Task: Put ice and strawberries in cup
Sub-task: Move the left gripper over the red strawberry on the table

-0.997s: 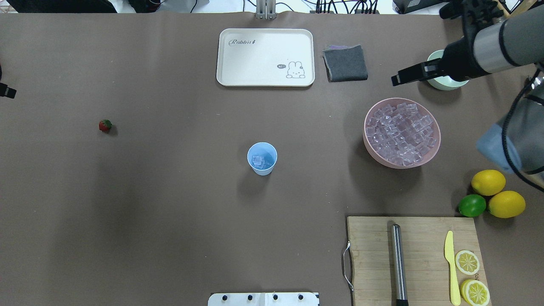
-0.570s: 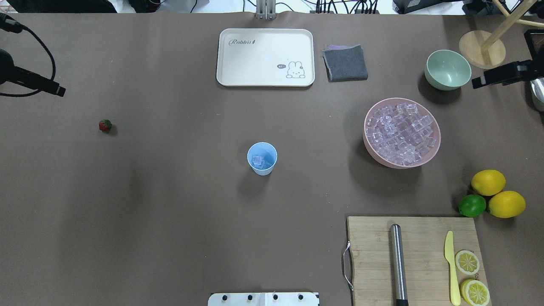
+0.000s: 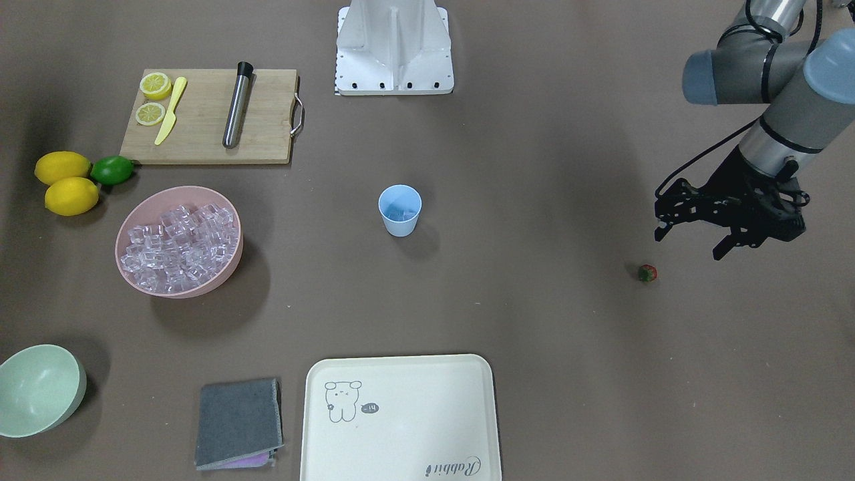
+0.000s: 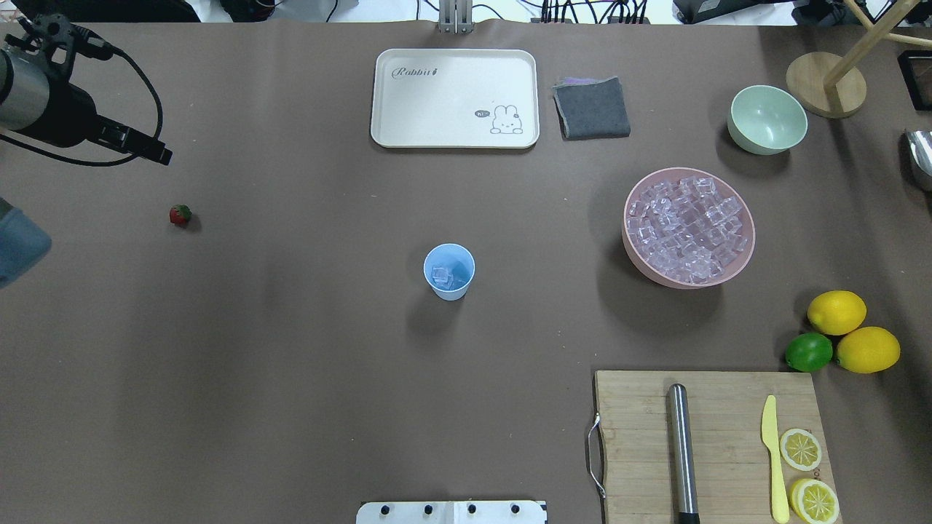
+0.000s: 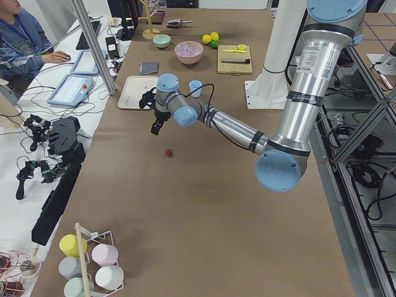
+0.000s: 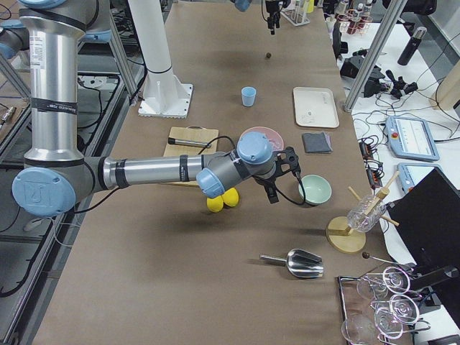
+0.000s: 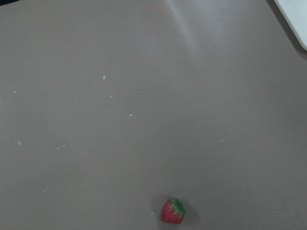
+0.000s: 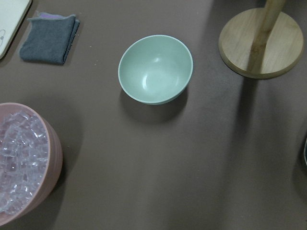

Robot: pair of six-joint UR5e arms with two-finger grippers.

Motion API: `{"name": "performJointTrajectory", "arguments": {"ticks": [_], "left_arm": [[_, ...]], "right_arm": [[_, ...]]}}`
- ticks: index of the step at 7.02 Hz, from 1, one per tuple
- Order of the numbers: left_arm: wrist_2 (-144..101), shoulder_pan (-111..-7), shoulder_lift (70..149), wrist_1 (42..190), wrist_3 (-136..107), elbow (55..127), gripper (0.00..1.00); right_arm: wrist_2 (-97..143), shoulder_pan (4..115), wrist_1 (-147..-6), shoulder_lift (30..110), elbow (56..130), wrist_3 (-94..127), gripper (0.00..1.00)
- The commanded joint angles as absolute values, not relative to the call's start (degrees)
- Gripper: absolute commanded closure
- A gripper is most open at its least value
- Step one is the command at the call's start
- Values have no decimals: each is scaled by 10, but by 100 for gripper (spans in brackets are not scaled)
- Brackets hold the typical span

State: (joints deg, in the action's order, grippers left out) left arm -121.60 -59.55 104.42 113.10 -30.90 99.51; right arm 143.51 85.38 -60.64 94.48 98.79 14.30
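Brown-covered bench (image 3: 534,133) carries all items. Front-facing view: the cup (image 3: 400,208) stands upright at mid-bench, well clear of every edge. Most of the ice (image 3: 179,246) fills the pink bowl (image 3: 200,288) toward the bench end on the robot's right, with the pale green bowl (image 3: 33,394), two lemons (image 3: 71,196), a lime (image 3: 112,170) and a cutting board (image 3: 200,143) near it. The strawberry (image 3: 646,272) lies on bare bench toward the end on the robot's left, well apart from the cup. The left claw (image 3: 688,245) hangs near the strawberry without touching it, fingers spread apart and holding nothing. Overhead view: a few clear cubes sit in the bottom of the cup; the strawberry lies alone, and the left arm comes in over the bench's left end. Exterior left view: the near arm's claw is raised off the surface, a visible gap between it and the berry on the bench below. Exterior right view: the right claw (image 6: 280,180) is held above the bench close to the pale green bowl; whether its fingers are apart or together cannot be told. A metal scoop (image 6: 295,262) lies nearer that end. Left wrist view: the strawberry shows at the lower edge, green cap uppermost, on bare bench. Right wrist view: the pale green bowl is empty, the pink bowl's ice shows at lower left, a grey cloth (image 8: 48,39) at upper left, and a wooden stand (image 8: 261,40) at upper right.
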Motion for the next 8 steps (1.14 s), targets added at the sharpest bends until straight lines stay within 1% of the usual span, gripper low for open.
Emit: {"name": "performJointTrajectory", "arguments": {"ticks": [1,3,4,5,6,8], "left_arm": [[-1200,-586,1048,1132,-315,970,3],[-1199,-586,1066,1136,-314,913,3],[-1200,-584,1082,1155,-314,870,3],[-1200,-578,1082,1190,-313,845,5],[-1200,-570,1082,1196,-315,836,8],[-1200,-552,1082,1196,-316,834,8]], "right_arm": [[1429,862,-610,948,985,129,0],[1415,862,-610,954,986,123,0],[1412,862,-610,955,986,123,0],[1405,862,-609,955,986,123,0],[1398,862,-609,955,986,123,0],[1396,862,-608,958,986,122,0]]}}
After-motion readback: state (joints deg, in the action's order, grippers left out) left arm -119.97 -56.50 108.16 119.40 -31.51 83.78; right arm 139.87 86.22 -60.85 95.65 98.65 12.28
